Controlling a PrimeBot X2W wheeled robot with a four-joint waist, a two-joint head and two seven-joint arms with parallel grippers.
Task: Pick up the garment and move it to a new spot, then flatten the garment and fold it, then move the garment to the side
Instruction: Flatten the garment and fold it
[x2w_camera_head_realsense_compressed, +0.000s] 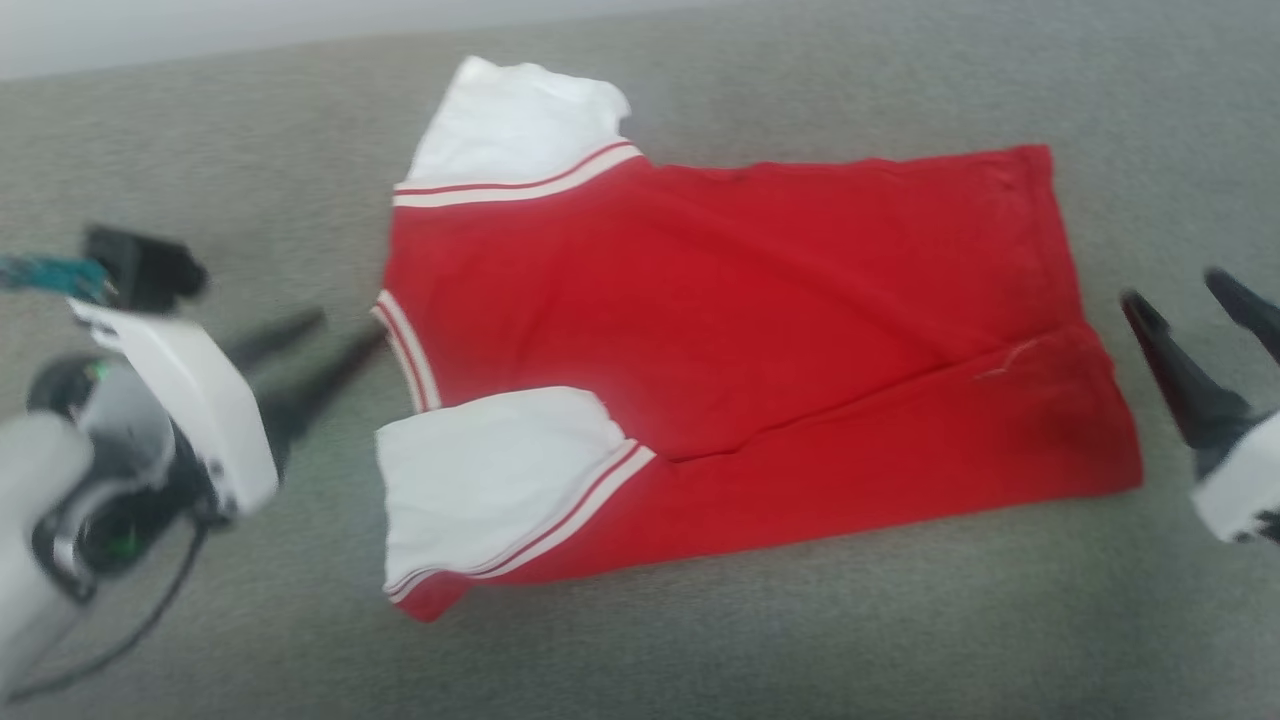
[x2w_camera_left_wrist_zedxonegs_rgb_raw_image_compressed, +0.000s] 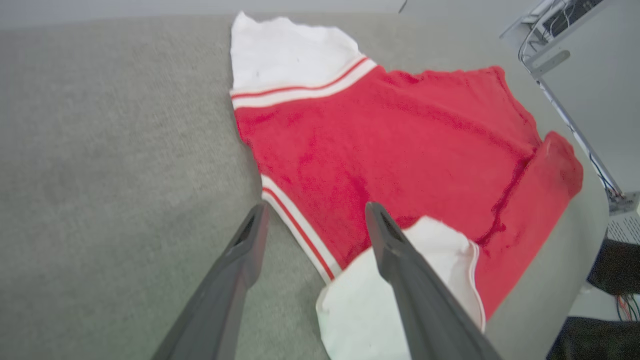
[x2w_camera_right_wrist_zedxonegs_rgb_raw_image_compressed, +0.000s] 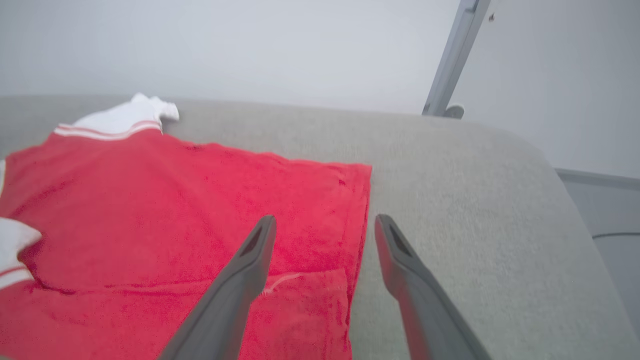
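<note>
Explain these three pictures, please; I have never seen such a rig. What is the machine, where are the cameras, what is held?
A wheeled robot with two arms, each ending in a two-fingered tool. One picture looks down from its head; the others look out from each wrist. A red garment with white sleeves lies on the grey fabric surface, one long edge folded over. The left tool is by its collar end, the right tool by its hem. Both are open, holding nothing.
</note>
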